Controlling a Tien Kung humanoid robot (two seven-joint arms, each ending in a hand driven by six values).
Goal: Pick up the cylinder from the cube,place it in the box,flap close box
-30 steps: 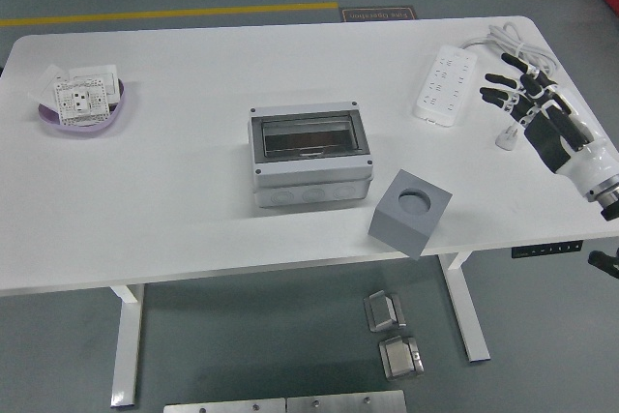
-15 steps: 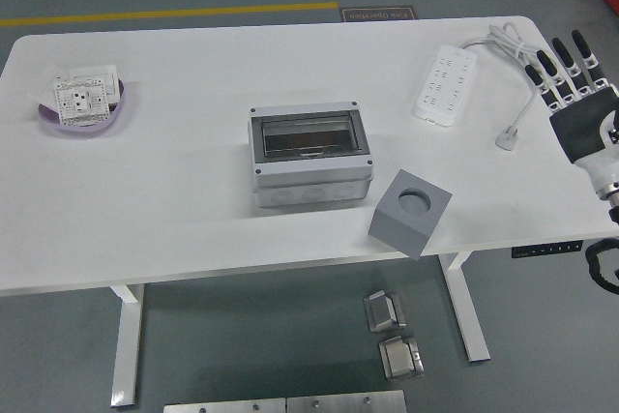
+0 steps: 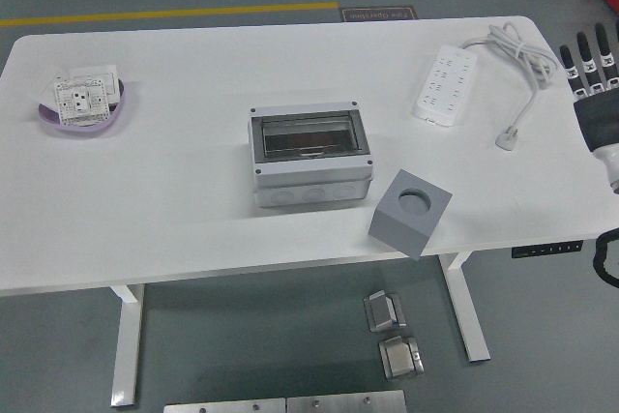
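The grey rectangular plastic box (image 3: 309,156) sits mid-table with its dark flap down; a shape inside may be the cylinder, though the view is unclear. Just right of it, the grey cube with a round hole (image 3: 410,212) stands empty. The black right hand (image 3: 597,84) hovers at the table's right edge, fingers straight and holding nothing.
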